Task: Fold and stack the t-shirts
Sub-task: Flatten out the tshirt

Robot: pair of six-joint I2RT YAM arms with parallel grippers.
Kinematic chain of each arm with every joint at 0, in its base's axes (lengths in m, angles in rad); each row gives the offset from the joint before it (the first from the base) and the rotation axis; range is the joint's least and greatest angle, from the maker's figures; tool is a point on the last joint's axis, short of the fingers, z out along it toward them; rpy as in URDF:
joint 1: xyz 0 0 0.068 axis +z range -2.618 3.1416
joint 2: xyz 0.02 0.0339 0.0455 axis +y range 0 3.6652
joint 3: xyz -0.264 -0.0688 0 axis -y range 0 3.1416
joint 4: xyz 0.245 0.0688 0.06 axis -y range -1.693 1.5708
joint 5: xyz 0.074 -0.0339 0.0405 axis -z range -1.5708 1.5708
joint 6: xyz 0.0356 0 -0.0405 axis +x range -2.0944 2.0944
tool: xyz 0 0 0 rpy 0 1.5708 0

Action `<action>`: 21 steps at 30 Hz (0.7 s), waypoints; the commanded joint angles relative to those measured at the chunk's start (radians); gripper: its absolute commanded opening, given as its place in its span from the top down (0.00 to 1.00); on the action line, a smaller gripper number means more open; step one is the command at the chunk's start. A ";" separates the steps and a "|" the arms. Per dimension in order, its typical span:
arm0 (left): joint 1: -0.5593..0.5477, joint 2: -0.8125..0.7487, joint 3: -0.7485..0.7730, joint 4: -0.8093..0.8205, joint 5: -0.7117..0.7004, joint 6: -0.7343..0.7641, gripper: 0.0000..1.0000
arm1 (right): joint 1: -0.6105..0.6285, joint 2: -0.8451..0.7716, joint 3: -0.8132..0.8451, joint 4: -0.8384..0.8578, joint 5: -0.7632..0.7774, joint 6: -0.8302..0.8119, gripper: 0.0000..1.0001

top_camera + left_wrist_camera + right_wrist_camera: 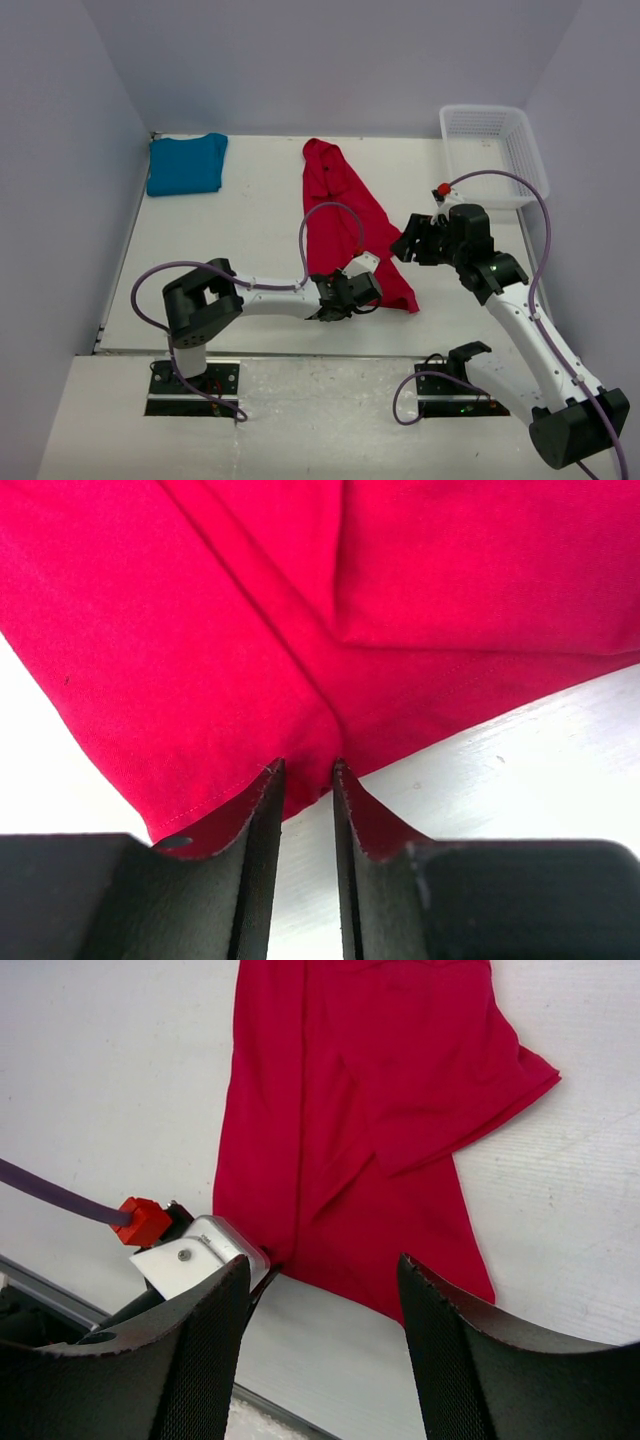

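Currently left tool (308,772) sits low at frame centre, clamped on red t-shirt (345,205) hem; right tool (410,246) released, hovering to its right. White surface (250,235), lilac walls; teal-blue t-shirt (186,165) upper left.

Top view: fixed, high above near edge of tabletop (250,210), tilted toward far side; I see whole work area from a distance. Left wrist view: very near, own jaws at bottom, facing near hem of red t-shirt (180,650). Right wrist view: higher, farther off, looking down at same hem. All three share that shirt; right wrist view also catches left arm's wrist (190,1252).
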 commanded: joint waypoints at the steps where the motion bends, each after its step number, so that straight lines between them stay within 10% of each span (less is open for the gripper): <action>1: 0.000 0.017 0.036 -0.012 -0.043 -0.032 0.74 | 0.005 -0.008 -0.008 0.041 -0.030 0.004 0.39; 4: -0.002 0.000 0.023 -0.011 -0.063 -0.050 1.00 | 0.005 0.001 -0.017 0.045 -0.033 0.003 0.39; 13: -0.027 -0.302 -0.073 -0.082 -0.242 -0.132 1.00 | 0.006 0.087 -0.010 0.067 -0.011 0.004 0.39; 21: -0.054 -0.705 -0.156 -0.458 -0.461 -0.434 1.00 | 0.026 0.242 0.049 0.081 0.015 0.006 0.37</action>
